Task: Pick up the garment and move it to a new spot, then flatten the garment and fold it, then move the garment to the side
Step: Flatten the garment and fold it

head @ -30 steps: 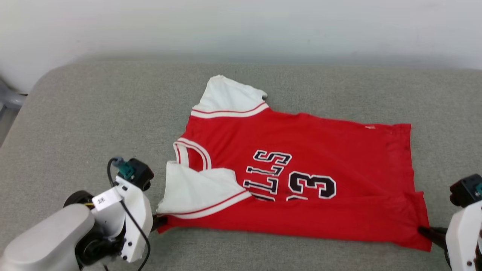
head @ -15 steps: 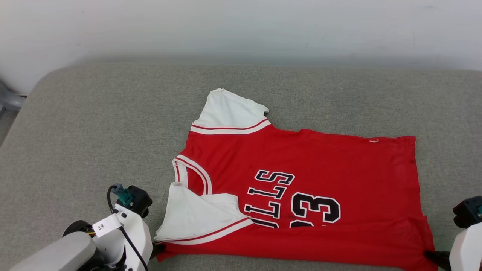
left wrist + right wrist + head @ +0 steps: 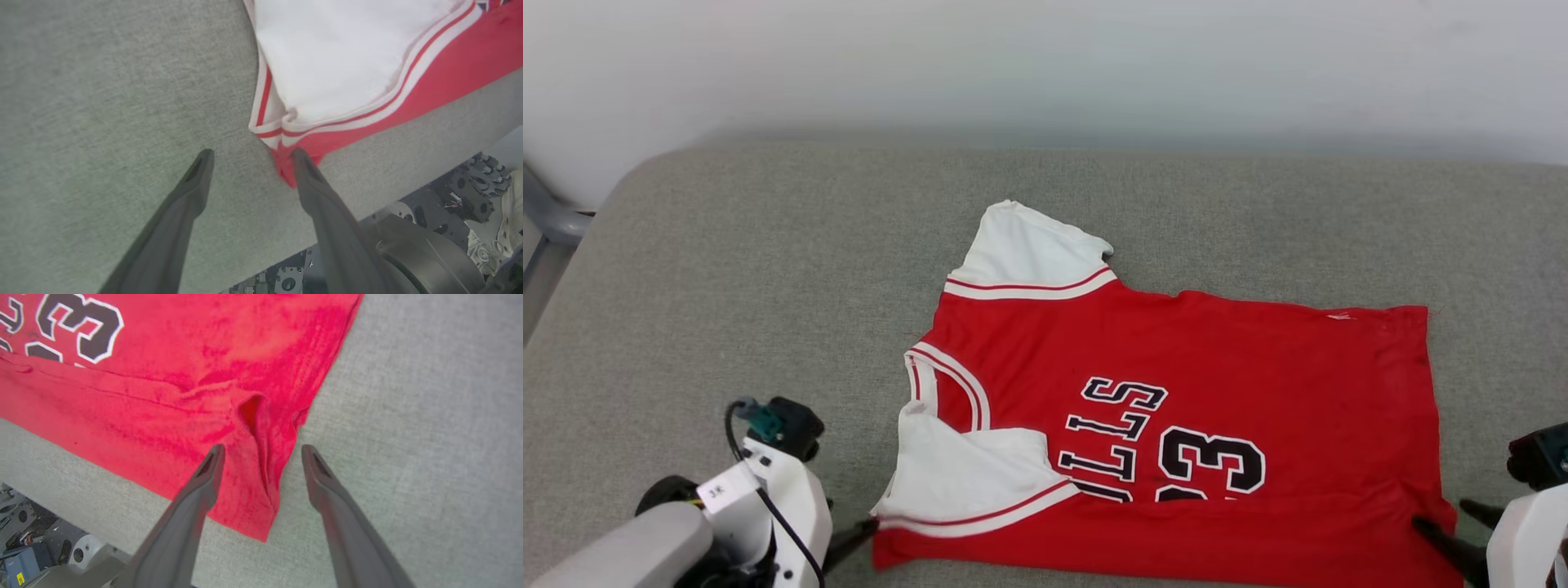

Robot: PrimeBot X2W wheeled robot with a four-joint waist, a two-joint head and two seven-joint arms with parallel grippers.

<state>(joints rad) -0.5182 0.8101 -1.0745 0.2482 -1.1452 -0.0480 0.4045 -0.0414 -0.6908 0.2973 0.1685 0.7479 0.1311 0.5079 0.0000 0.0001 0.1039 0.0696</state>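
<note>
The shirt (image 3: pixel 1176 359) lies spread on the table (image 3: pixel 768 261), its near edge folded over. The left pincer (image 3: pixel 251 157) and right pincer (image 3: pixel 263 451) stand wide open at its near corners, gripping nothing, probably so the fold can settle.

Black, white-outlined lettering (image 3: pixel 1112 433) on the chest of the red garment (image 3: pixel 1258 367) reads "LLS", running sideways, the rest lost under a fold. Beside it stands the number (image 3: pixel 1213 460) "3", a second digit half hidden. A white tag (image 3: pixel 716 492) on the left arm (image 3: pixel 621 547) bears a "3" and then a character too small to read.
</note>
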